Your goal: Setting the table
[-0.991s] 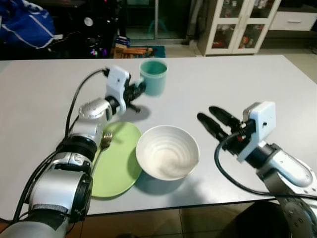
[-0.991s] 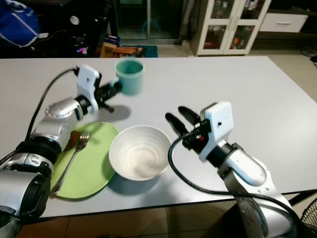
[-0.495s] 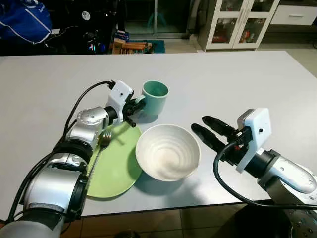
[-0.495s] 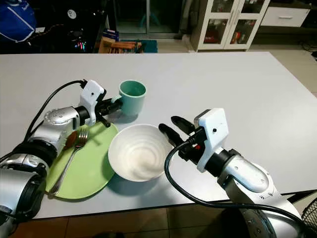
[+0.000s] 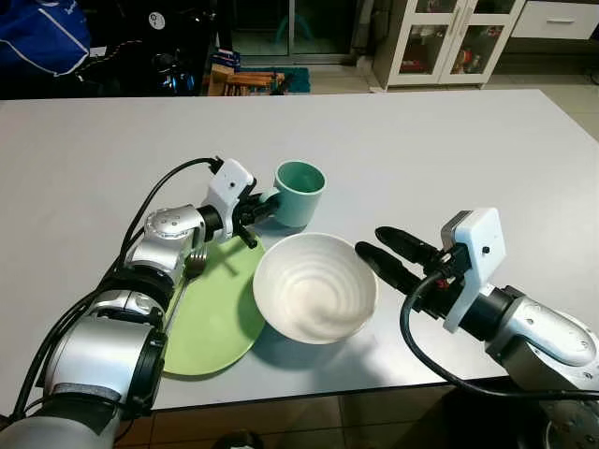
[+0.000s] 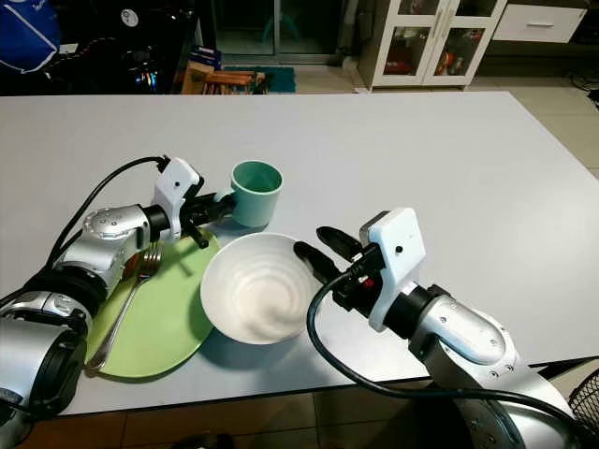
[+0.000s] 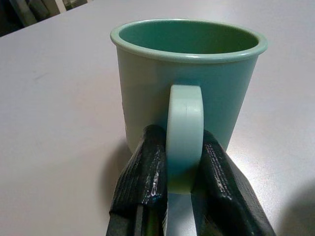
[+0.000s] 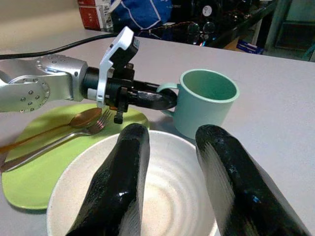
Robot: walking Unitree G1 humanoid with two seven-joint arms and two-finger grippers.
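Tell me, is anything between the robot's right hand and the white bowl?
No, nothing visible is in the way. The right hand is open at the bowl's right rim. The green cup, held by its handle in the left hand, stands behind the bowl, and the plate lies on its left.

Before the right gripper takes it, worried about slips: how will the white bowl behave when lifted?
The white bowl looks glossy and probably ceramic, so likely slippery and fairly heavy. It appears empty, so nothing should spill. The open right gripper would likely pinch its thin rim, where it may tilt.
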